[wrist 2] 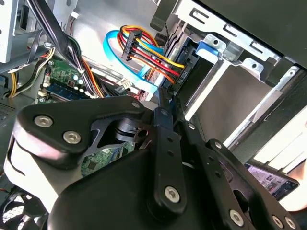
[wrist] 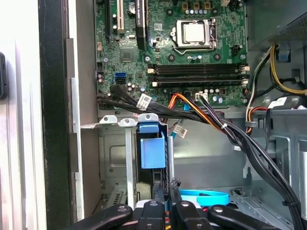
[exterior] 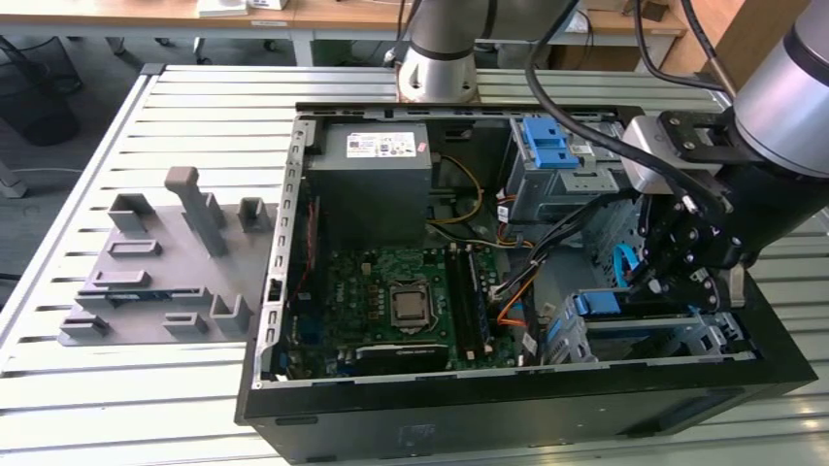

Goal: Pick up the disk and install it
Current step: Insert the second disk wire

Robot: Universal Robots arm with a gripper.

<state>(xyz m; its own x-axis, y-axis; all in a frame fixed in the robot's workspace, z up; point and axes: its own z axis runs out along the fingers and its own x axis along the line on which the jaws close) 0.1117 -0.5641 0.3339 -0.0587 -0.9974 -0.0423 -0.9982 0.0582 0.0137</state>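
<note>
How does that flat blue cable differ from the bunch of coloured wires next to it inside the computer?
In the second wrist view, the blue cable is one flat ribbon of a single colour; the coloured wires are several thin strands in red, yellow, orange and black. The blue cable's loop runs outside the coloured wires' tighter bend. Both curve toward the same drive bay.

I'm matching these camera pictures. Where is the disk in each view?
Exterior view: the disk stands in the drive cage, at the exterior view's right.
First wrist view: the disk, blue carrier showing, in the cage beside the motherboard.
Second wrist view: the disk's blue end.
Shared landmark: the light-blue cable.
</note>
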